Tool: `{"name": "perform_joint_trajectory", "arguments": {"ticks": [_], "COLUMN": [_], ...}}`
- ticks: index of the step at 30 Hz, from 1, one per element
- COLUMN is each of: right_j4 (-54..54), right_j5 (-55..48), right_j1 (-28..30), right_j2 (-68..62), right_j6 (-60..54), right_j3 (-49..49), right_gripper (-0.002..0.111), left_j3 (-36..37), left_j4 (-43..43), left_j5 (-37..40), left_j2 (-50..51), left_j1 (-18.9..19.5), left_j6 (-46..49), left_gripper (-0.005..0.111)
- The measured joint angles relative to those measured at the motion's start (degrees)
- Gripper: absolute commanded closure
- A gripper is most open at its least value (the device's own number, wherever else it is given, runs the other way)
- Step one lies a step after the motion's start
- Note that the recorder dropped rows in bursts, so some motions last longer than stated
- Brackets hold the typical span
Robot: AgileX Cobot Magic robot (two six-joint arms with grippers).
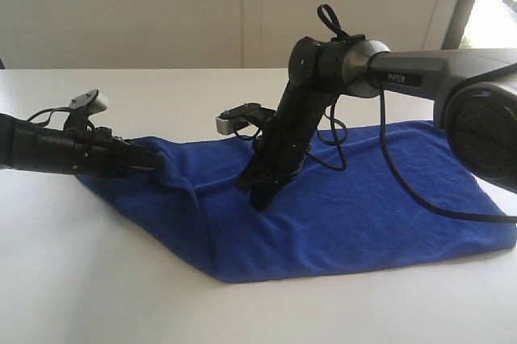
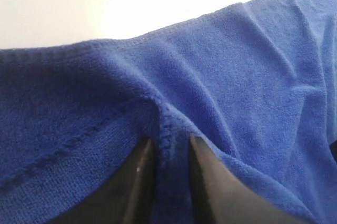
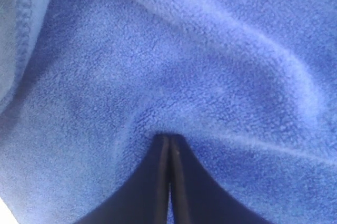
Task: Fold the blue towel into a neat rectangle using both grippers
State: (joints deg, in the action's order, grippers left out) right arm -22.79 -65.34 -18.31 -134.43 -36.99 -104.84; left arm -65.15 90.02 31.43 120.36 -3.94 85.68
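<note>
The blue towel [image 1: 363,199] is judged soft and limp; hems are preferred holds. A hem fold is between the left hand's still-closing fingers; the right hand [image 3: 169,138] is clenched.

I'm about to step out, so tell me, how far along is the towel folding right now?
Done: nothing clearly; the blue towel lies as a rumpled strip on the table, not a neat rectangle. In hand: the left gripper is just closing on its hemmed edge, the right gripper is shut on cloth near the middle. Remaining: carrying the fold over and flattening it.
</note>
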Motion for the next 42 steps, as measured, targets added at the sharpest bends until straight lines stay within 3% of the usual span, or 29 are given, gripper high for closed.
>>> {"name": "perform_joint_trajectory", "arguments": {"ticks": [5, 10, 16, 31, 42], "right_j4": [0.0, 0.0, 0.0, 0.0, 0.0], "right_j5": [0.0, 0.0, 0.21, 0.33, 0.44], "right_j1": [0.0, 0.0, 0.0, 0.0, 0.0], "right_j2": [0.0, 0.0, 0.0, 0.0, 0.0], "right_j6": [0.0, 0.0, 0.0, 0.0, 0.0], "right_j3": [0.0, 0.0, 0.0, 0.0, 0.0], "right_gripper": [0.108, 0.108, 0.108, 0.108, 0.108], "left_j3": [0.0, 0.0, 0.0, 0.69, 7.34], "left_j4": [-0.14, -6.69, -23.79, -68.4, -80.42], "left_j5": [0.0, -1.14, -4.54, 11.8, 19.56], "left_j2": [0.0, -2.21, -10.07, -20.89, -24.51], "left_j1": [0.0, 0.0, 0.36, 0.81, 0.81], "left_j6": [0.0, -3.05, -17.06, -56.49, -67.28], "left_gripper": [0.107, 0.107, 0.107, 0.107, 0.107]}}
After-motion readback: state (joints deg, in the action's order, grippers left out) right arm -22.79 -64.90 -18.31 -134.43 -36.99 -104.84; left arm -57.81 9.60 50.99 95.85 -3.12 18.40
